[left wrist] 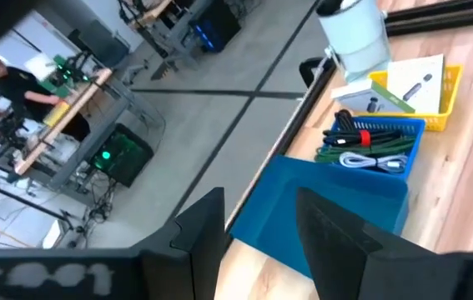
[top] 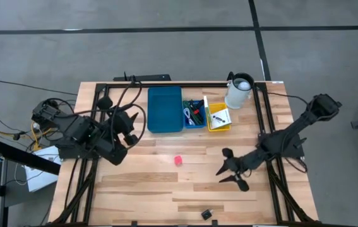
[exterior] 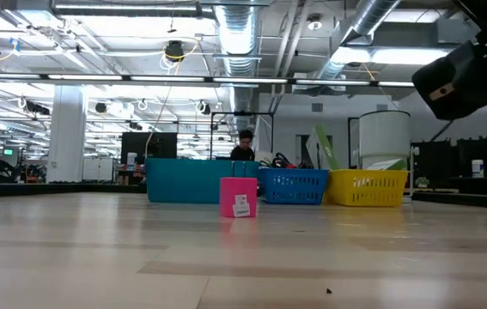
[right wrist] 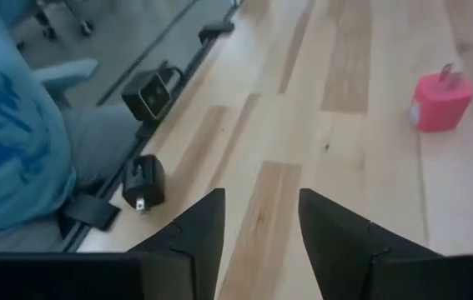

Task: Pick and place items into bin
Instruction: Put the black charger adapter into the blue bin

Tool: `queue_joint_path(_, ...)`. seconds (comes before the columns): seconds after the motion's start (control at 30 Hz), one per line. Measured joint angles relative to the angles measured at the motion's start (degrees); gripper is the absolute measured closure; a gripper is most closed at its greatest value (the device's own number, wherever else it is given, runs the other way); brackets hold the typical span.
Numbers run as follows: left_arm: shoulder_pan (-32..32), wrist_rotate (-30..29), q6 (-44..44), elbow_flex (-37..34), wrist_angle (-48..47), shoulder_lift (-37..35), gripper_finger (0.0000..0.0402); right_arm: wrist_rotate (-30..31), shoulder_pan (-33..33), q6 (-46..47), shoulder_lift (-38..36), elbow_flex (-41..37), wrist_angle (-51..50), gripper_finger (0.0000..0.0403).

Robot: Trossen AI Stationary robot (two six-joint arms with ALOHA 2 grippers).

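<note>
My right pincer (top: 229, 170) hangs over the bare wood of the surface (top: 147, 189), toward its near right part. Its two fingers (right wrist: 194, 229) stand parted with a clear gap between them, and nothing is between them; they touch nothing. Past those fingers, in my right wrist view, the pink-red piece (right wrist: 441, 102) sits alone on the wood, well apart from the pincer, with two small prongs on one end. The small black block (right wrist: 144, 182) lies near the edge of the surface, also clear of my fingers.

From above, the pink-red piece (top: 178, 161) rests about midway across the surface, between my two arms, and the black block (top: 206, 215) lies at the near edge.

My left pincer (left wrist: 257, 229) waits at the left side, raised, its fingers apart and holding nothing. It looks toward the far row: a teal bin (top: 165, 109), a small blue basket (top: 195, 114) holding cables and dark sticks, a yellow basket (top: 218, 117) with a white printed card, and a white jug (top: 238, 91) just beyond them.
</note>
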Motion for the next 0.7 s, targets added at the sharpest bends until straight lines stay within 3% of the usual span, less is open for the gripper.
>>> queue_joint_path(0.13, 0.8, 2.2, 0.0, 0.0, 0.1, 0.0, 0.0264, 1.5, 2.0, 0.2, 6.9, 3.4, 1.2, 0.0260)
queue_joint_path(0.3, 1.0, 5.5, 0.0, 0.0, 1.0, 0.0, 0.0264, -0.3, 2.9, 7.7, 14.2, 10.3, -0.8, 0.0268)
queue_joint_path(0.47, 1.0, 8.8, -0.1, 0.0, 1.1, 0.0, 0.0264, -5.9, 2.5, 8.0, 21.2, 20.8, -13.3, 0.0260)
queue_joint_path(0.7, 1.0, 9.5, -0.2, 0.0, 1.0, 0.0, 0.0264, -8.1, 3.3, 7.4, 29.3, 37.9, -32.5, 0.0209)
